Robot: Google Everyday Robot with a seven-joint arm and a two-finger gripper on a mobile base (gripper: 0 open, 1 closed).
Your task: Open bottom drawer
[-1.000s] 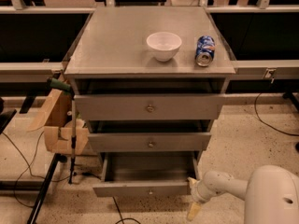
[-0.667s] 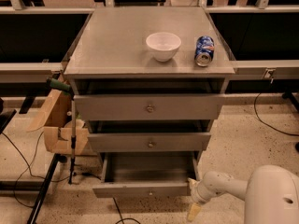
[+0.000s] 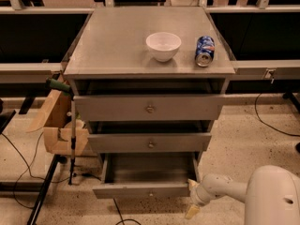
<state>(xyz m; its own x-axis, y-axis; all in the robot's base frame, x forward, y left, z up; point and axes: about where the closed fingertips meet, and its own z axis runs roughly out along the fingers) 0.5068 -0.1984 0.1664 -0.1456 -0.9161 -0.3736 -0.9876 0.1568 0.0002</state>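
Note:
The grey cabinet [image 3: 149, 64] has three drawers. The bottom drawer [image 3: 143, 190] is pulled out toward me, its inside showing and a small knob at the middle of its narrow front. My gripper [image 3: 192, 198] is at the right end of that front panel, low near the floor, on the white arm coming in from the lower right. One pale fingertip [image 3: 190, 213] points down to the floor just right of the drawer front.
A white bowl [image 3: 163, 46] and a blue can [image 3: 205, 50] lying on its side rest on the cabinet top. An open cardboard box stands at the cabinet's left side. Cables run over the speckled floor.

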